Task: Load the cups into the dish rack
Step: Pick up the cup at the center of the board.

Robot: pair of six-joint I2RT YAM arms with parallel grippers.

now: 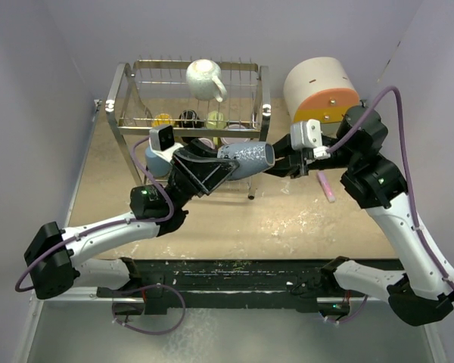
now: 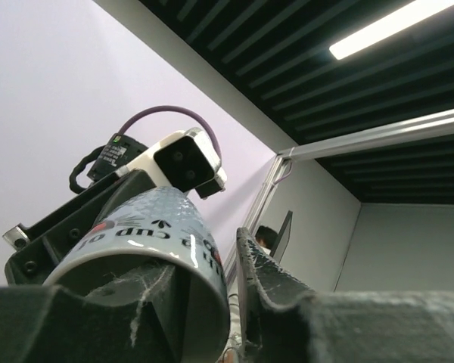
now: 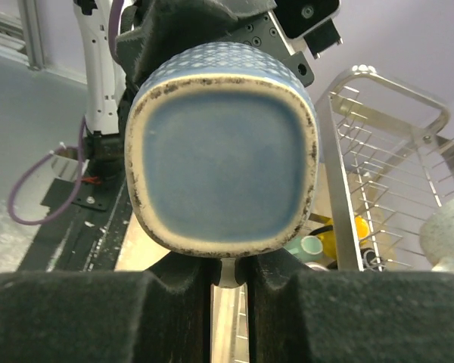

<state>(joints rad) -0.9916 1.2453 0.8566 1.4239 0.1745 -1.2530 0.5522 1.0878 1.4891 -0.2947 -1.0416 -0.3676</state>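
Hanging on its side in mid-air at the centre of the top view, overlapping the lower front edge of the dish rack (image 1: 129, 98), the blue mug (image 1: 246, 157) is lying level between the two arms. Its wall is showing a fine pale diamond pattern, and in the left wrist view dark printed lettering is running around it. In the right wrist view its base is facing the lens, a rounded square of glossy blue ringed by a cream, dark-speckled foot. The right gripper (image 1: 278, 160) is pinching almost together on a pale sliver at the lower edge of that base, apparently the handle. The left gripper (image 1: 225, 172) is straddling the mug's wall at its mouth, one finger inside and one outside, with a thin gap showing beside one finger, so whether it is pressing I cannot tell. A white cup (image 1: 204, 78) is sitting on the rack's top tier, while a yellow cup (image 1: 164, 119), a black cup (image 1: 189, 118) and a pale green cup (image 1: 216, 119) are resting on the lower tier
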